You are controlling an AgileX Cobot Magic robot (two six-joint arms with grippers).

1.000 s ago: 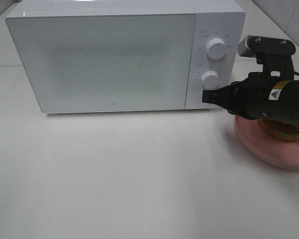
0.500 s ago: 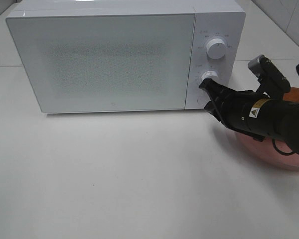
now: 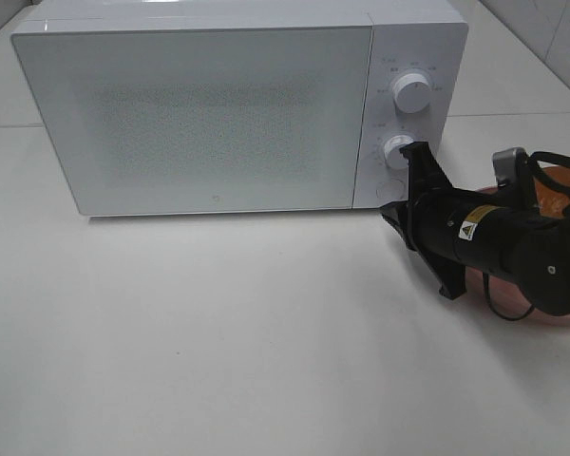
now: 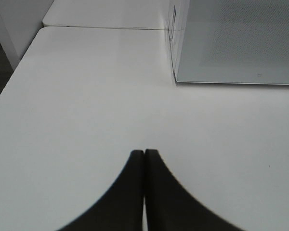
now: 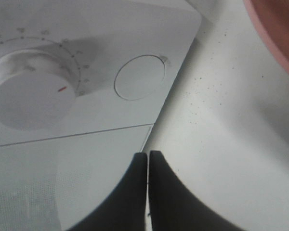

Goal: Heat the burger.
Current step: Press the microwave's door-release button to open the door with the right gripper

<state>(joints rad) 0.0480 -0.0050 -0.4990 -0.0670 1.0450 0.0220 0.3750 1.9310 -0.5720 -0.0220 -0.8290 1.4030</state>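
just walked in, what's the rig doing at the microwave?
The right end effector, shut, is aimed near the round button at the lower right of the microwave; contact is unclear. The door is closed. The pink plate sits beside it, and the arm hides the burger. The left end effector is shut over the table.

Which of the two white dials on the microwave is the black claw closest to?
The lower dial, just above the closed tips of the right gripper; the upper dial sits farther away, higher on the microwave.
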